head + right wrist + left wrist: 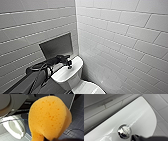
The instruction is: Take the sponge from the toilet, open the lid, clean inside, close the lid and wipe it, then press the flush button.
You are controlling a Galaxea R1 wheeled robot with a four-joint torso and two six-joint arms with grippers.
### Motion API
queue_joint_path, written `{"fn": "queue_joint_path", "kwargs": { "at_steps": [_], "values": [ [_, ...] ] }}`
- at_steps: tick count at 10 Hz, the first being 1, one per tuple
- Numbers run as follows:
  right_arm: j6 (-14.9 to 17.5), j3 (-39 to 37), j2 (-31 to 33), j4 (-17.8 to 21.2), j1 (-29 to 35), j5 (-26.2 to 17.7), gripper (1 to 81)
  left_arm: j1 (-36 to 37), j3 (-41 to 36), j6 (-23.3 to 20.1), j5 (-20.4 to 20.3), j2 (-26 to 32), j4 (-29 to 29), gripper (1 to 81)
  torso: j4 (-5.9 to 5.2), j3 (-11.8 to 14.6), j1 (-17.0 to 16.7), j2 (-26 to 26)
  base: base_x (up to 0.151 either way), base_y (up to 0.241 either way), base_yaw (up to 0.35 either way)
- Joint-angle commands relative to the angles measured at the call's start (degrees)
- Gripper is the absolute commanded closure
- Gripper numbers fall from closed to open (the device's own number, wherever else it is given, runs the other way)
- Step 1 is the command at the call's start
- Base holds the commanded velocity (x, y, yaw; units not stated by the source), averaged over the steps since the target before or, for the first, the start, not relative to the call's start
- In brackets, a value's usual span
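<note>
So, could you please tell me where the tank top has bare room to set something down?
The tank top is bare from the flush button out to its rounded end by the side-wall tiles, and along the strip between button and back wall. It is crowded at the button, where the left gripper is.

Grey panel (56, 46) on white-tiled wall (25, 23) (near the corner); dark tiled floor (78, 112) w/ black cable (70, 131).
</note>
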State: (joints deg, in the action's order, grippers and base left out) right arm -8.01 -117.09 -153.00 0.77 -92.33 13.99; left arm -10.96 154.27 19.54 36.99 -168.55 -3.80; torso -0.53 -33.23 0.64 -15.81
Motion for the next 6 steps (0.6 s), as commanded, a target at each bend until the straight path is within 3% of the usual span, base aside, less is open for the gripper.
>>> {"fn": "queue_joint_path", "kwargs": {
  "at_steps": [1,6],
  "values": [
    [0.0,1.5,0.9,-0.8,0.0,-3.6,81.1,11.0,0.2,0.0,1.1,0.0,0.3,81.1,0.0,0.2,0.0,0.0,0.0,0.0,0.0],
    [0.0,1.6,0.9,-0.7,-0.1,-3.7,81.1,8.9,0.7,0.0,-5.2,-0.1,0.3,81.1,0.0,-0.8,0.1,0.0,0.0,0.0,0.0]
  ]
}}
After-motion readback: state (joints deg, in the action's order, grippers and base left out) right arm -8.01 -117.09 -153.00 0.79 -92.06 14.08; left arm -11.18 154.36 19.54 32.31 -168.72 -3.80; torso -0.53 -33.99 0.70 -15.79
